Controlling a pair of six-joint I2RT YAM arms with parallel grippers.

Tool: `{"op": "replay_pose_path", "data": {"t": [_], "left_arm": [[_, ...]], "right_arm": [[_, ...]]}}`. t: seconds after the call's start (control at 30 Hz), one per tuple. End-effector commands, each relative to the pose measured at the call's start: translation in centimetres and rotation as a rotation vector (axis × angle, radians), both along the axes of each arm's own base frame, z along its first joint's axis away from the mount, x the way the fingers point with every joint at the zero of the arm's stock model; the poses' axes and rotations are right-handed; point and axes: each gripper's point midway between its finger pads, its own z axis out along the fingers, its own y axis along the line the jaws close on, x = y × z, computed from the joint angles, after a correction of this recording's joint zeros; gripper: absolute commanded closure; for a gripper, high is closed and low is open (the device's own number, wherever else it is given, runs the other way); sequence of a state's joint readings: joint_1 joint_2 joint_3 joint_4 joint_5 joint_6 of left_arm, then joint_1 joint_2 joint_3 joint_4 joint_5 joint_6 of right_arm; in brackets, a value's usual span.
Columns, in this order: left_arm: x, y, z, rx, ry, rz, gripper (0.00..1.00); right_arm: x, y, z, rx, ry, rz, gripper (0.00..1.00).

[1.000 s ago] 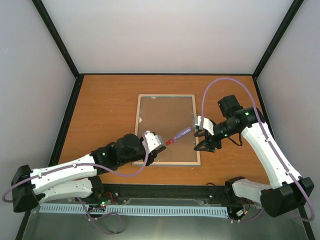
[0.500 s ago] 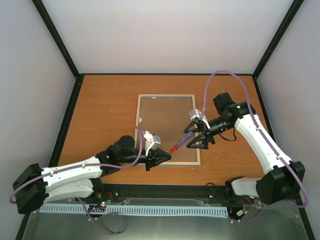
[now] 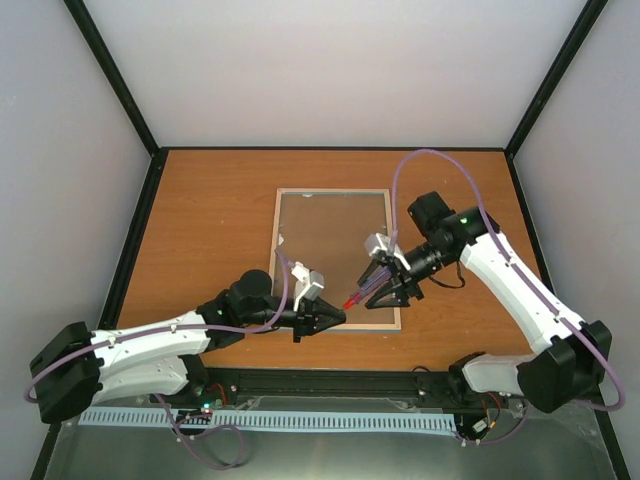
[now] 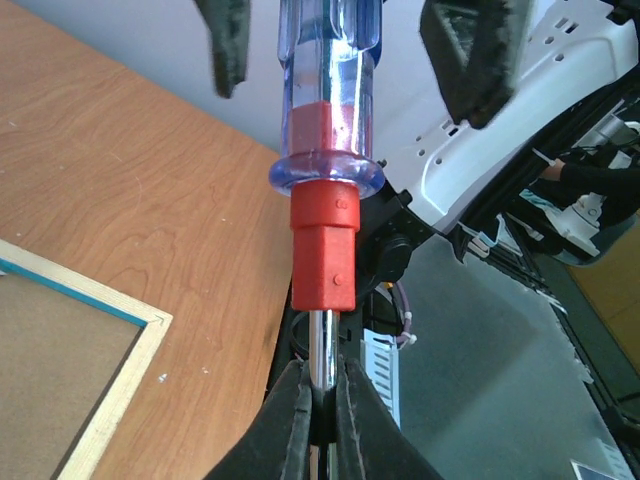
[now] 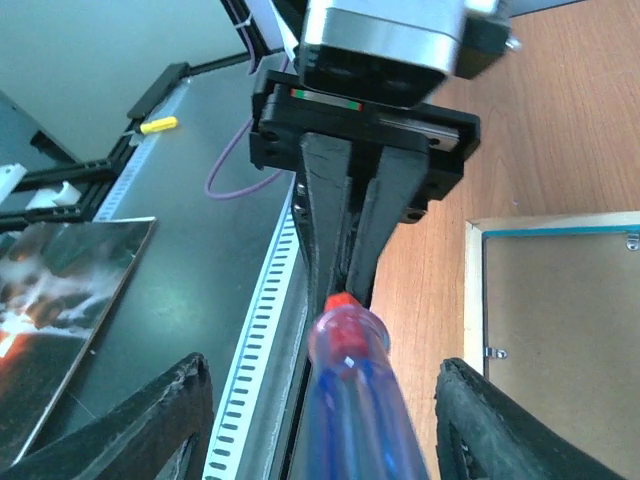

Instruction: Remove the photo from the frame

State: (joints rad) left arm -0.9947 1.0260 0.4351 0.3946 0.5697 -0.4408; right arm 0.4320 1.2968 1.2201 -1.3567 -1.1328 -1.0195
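While the left end effector (image 4: pixel 318 385) clamps the shaft of a screwdriver (image 4: pixel 325 120), the right end effector (image 5: pixel 320 410) brackets its handle, fingers spread, over the frame (image 3: pixel 330 191).

The screwdriver (image 4: pixel 323 250) tip is hidden inside the left hand (image 4: pixel 322 378).
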Motion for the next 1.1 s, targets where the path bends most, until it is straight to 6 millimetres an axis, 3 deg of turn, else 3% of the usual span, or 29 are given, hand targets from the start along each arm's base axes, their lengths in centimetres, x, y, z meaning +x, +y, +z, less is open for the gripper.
{"op": "replay_pose_path", "data": {"t": [0.0,0.13,0.4,0.87,0.93,1.03,1.07], "left_arm": [[-0.2,-0.5,2.4,-0.08,0.004,-0.04,0.99],[0.1,-0.3,2.5,-0.085,0.001,-0.025,0.99],[0.0,0.4,2.8,-0.1,-0.02,-0.015,0.99],[1.3,0.9,1.9,-0.054,-0.029,0.067,0.98],[2.2,1.3,1.6,-0.03,-0.022,0.13,0.88],[4.3,2.6,0.7,0.029,0.025,0.29,0.52],[5.0,3.2,0.5,0.046,0.042,0.353,0.45]], "right_arm": [[-0.8,0.6,0.6,-0.023,-0.123,0.02,0.42],[-1.4,0.9,0.2,-0.057,-0.156,0.031,0.48],[-1.2,0.8,-0.2,-0.091,-0.17,0.029,0.5],[-0.7,1.2,0.7,-0.071,-0.163,0.002,0.83],[-0.3,1.3,0.7,-0.075,-0.167,-0.015,0.87],[0.9,1.5,0.2,-0.102,-0.175,-0.073,0.95],[1.6,1.5,-0.1,-0.118,-0.184,-0.103,0.97]]}}
